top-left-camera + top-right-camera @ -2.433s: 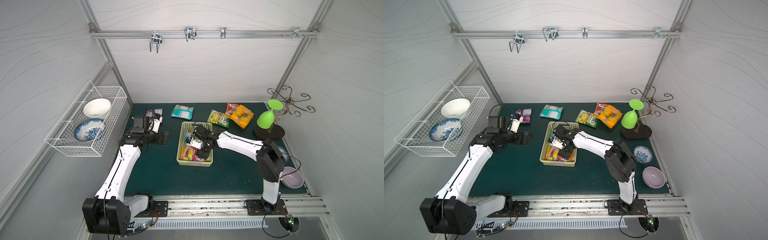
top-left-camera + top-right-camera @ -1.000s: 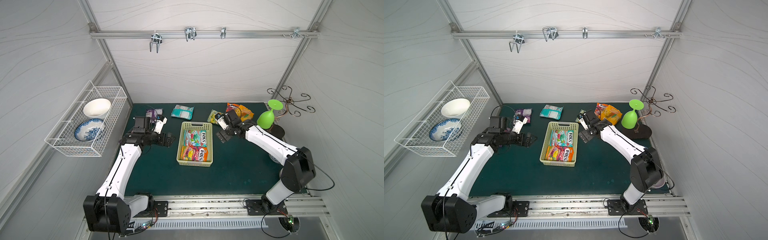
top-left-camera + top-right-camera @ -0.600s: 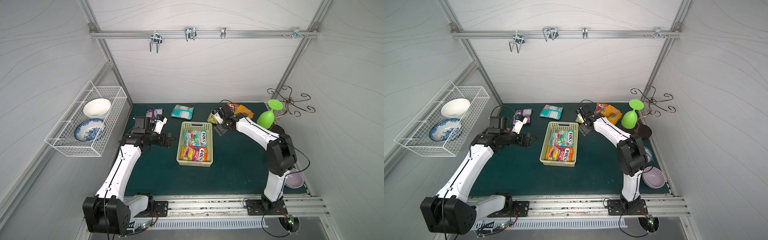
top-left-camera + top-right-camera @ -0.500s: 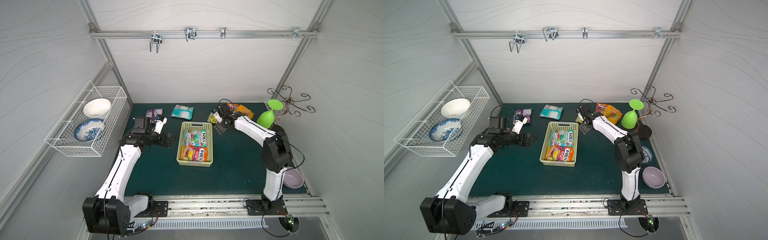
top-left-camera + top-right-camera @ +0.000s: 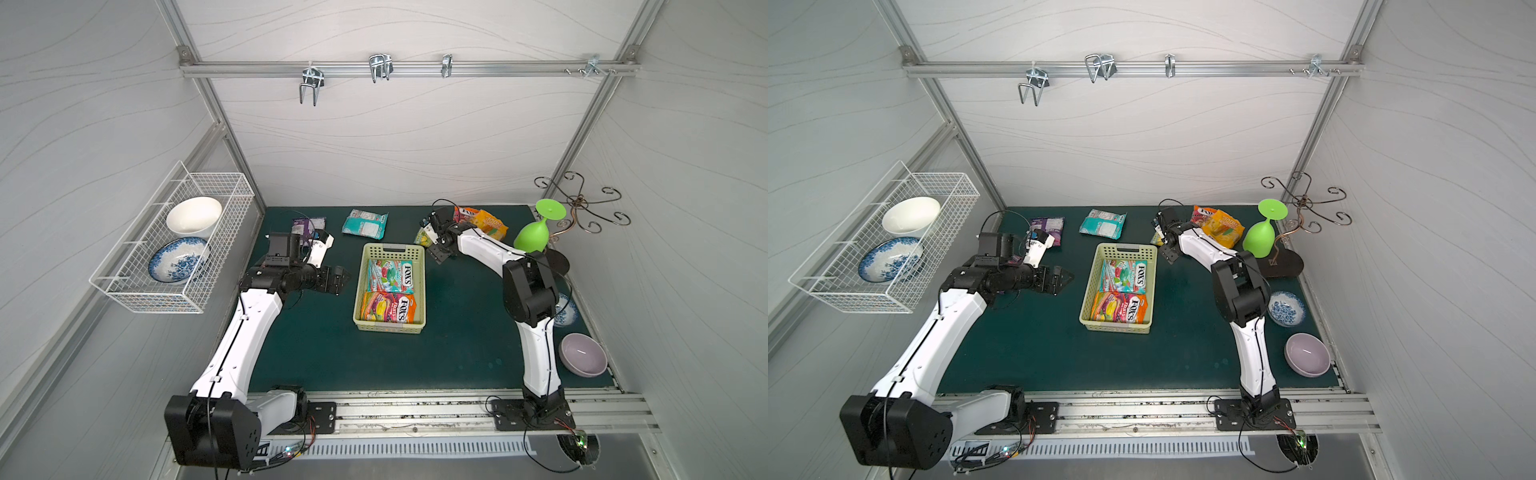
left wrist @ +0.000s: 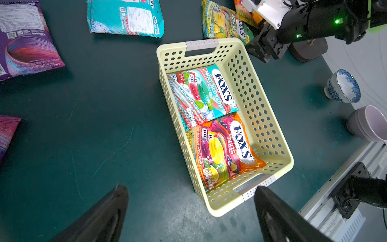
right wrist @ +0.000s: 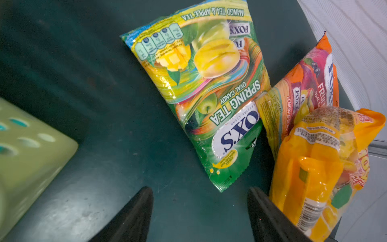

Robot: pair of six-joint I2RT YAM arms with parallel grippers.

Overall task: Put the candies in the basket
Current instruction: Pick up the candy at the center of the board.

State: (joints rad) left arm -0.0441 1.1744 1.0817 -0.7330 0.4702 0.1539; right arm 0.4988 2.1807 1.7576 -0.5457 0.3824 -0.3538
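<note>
Candy bags glossy crinkled plastic; basket matt perforated plastic; table mat dull, scuffed.

Both top views bright, evenly lit from overhead, only soft short shadows on the dark green table mat; wide-angle stretch toward the edges. Left wrist view sharp, white glare spots on the glossy teal-and-red FOX'S candy bag. Right wrist view dimmer, mat shadowed, corner of the pale yellow-green perforated plastic basket blurred, glossy green-yellow FOX'S candy bag in focus with sheen.
</note>
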